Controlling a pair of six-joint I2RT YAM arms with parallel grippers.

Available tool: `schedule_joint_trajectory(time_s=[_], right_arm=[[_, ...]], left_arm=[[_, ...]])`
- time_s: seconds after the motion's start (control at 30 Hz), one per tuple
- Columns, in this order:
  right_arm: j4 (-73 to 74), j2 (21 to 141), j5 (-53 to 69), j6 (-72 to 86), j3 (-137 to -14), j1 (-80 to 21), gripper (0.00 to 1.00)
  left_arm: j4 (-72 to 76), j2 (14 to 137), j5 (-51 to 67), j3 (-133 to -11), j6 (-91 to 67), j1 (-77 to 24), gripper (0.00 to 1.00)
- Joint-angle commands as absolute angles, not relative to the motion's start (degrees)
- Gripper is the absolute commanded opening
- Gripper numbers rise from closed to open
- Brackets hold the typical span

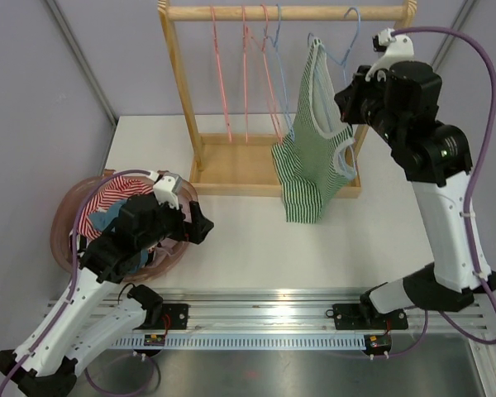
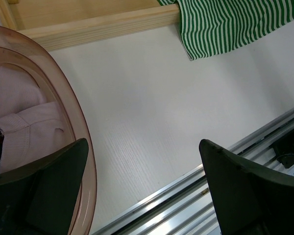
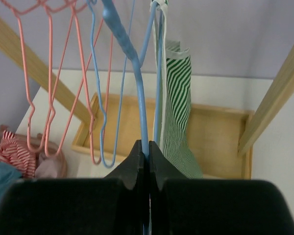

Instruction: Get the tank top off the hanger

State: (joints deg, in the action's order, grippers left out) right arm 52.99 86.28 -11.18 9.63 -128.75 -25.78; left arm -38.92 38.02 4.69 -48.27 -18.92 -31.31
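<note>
A green-and-white striped tank top (image 1: 307,157) hangs on a light blue wire hanger (image 1: 347,50) from the wooden rack's top rail (image 1: 289,12). Its hem reaches the rack base and the table. My right gripper (image 1: 345,98) is at the tank top's upper right side. In the right wrist view it (image 3: 148,149) is shut on the blue hanger wire (image 3: 137,83), with the tank top (image 3: 176,98) just to the right. My left gripper (image 1: 202,225) is open and empty, well above the table beside the basket. In its wrist view (image 2: 142,188) the tank top hem (image 2: 235,24) lies far ahead.
Several pink wire hangers (image 1: 248,74) and another blue one hang on the rail. The rack's wooden base (image 1: 231,169) stands on the white table. A pink transparent basket (image 1: 66,207) of clothes is at left, its rim (image 2: 73,122) by my left finger. A metal rail (image 1: 264,314) runs along the near edge.
</note>
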Motion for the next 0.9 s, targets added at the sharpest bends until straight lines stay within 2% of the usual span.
schedule_joint_trajectory(time_s=[0.0,0.13,0.27,0.53,0.7,0.87], right_arm=[[49.83,76.31,-5.81,12.92,-119.20,-25.49,0.00],[51.93,63.76,-2.38,14.50,-106.30,-25.58,0.00],[55.79,55.56,3.57,15.38,-99.94,-25.49,0.00],[65.47,47.03,17.99,16.26,-99.05,-25.49,0.00],[64.96,44.30,24.33,18.63,-99.50,-25.49,0.00],[61.00,43.24,34.36,20.56,-97.03,-25.49,0.00]], left_arm=[[-36.47,39.20,2.56,-53.24,-19.16,-32.69,0.99],[-37.09,40.16,-1.39,-59.93,-19.34,-36.55,0.99],[-37.09,42.80,-5.62,-67.31,-19.42,-41.30,0.99],[-32.08,51.76,-16.86,-79.00,-13.72,-58.08,0.99],[-25.15,57.82,-28.99,-83.40,-7.22,-71.77,0.99],[-20.57,65.91,-35.76,-88.14,-2.38,-78.22,0.99]])
